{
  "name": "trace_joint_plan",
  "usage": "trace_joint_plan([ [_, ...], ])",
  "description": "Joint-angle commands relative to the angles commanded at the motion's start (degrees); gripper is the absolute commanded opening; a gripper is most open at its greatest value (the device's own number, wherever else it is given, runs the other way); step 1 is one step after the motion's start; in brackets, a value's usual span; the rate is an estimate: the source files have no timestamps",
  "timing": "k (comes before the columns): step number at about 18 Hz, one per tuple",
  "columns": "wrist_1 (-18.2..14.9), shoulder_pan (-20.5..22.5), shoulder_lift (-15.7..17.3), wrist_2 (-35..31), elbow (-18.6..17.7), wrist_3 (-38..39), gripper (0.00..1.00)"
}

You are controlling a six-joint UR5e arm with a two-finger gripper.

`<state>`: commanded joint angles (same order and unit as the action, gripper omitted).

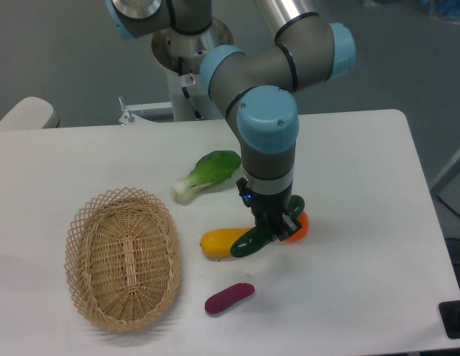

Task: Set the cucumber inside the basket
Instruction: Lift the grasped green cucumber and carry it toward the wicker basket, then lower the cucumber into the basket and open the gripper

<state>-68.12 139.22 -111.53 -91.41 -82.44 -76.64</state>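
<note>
The white table [363, 170] is spreading under everything, and my arm [268, 126] is reaching down over its middle from the far side. The basket [122, 258] is sitting at the table's near left, oval, pale woven wicker with an open lattice rim, and nothing is lying inside it. Well apart from it, toward the middle, the bok choy [208, 173] is lying with its white stem pointing down-left and its green leaves toward my wrist. My gripper [277, 230] is pointing straight down, and its fingers are pinching the cucumber [257, 239] near its middle; the dark green glossy body is slanting from lower left to upper right, its upper end showing behind my fingers. Whether it is resting on the table or hanging just above it I cannot tell. The yellow vegetable [221, 242] is lying just left of the cucumber's lower end, touching or nearly so. An orange piece [300, 226] is peeking out just right of my fingers. The small purple vegetable [229, 298] is lying nearer the front edge, apart from the rest.
</note>
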Motion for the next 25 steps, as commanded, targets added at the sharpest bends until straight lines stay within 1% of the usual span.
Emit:
trace_joint_plan([
  [4, -0.6, -0.6, 0.4, -0.1, 0.2, 0.4, 0.32],
  [6, -0.6, -1.2, 1.1, 0.4, 0.0, 2.3, 0.32],
  [12, -0.4, -7.5, 1.1, 1.0, -0.2, 12.6, 0.32],
  [16, 0.0, -13.1, 0.5, 0.4, -0.7, 23.4, 0.32],
  [18, 0.0, -15.0, 0.1, 0.4, -0.8, 29.1, 0.32],
  [21, 0.1, -18.0, -1.3, 0.5, -1.8, 41.0, 0.32],
  [22, 0.7, -19.1, -2.2, 0.6, -2.1, 45.1, 0.32],
  [23, 2.1, -20.2, -3.3, 0.6, -2.1, 48.7, 0.32],
  [25, 5.2, -21.9, -5.6, 0.6, -2.5, 53.2, 0.32],
])
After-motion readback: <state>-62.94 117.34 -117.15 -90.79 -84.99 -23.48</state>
